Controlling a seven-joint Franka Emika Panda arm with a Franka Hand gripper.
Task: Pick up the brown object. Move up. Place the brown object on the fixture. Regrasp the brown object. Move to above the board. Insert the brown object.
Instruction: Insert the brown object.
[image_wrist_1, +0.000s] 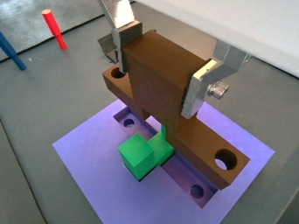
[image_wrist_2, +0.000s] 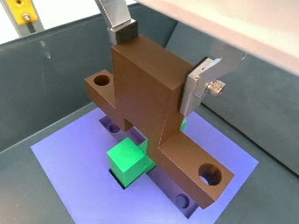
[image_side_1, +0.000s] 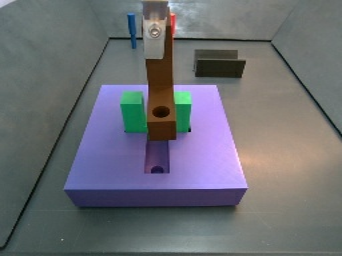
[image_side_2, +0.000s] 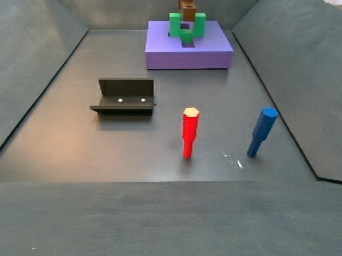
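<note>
My gripper (image_wrist_1: 158, 74) is shut on the stem of the brown object (image_wrist_1: 163, 92), an orange-brown T-shaped piece held upright. Its cross bar has a round hole near each end. The bar hangs lengthwise over the groove of the purple board (image_wrist_1: 87, 149), passing through the gap of the green U-shaped block (image_wrist_1: 142, 154). I cannot tell whether the bar touches the groove. The gripper (image_side_1: 158, 42) also shows in a side view, holding the brown object (image_side_1: 160, 95) over the board (image_side_1: 207, 150). The fixture (image_side_1: 218, 65) stands empty behind the board.
In a side view, a red peg (image_side_2: 190, 133) and a blue peg (image_side_2: 262, 132) stand upright on the floor, away from the board (image_side_2: 214, 55). The fixture (image_side_2: 123, 97) stands to their left. Grey walls enclose the floor.
</note>
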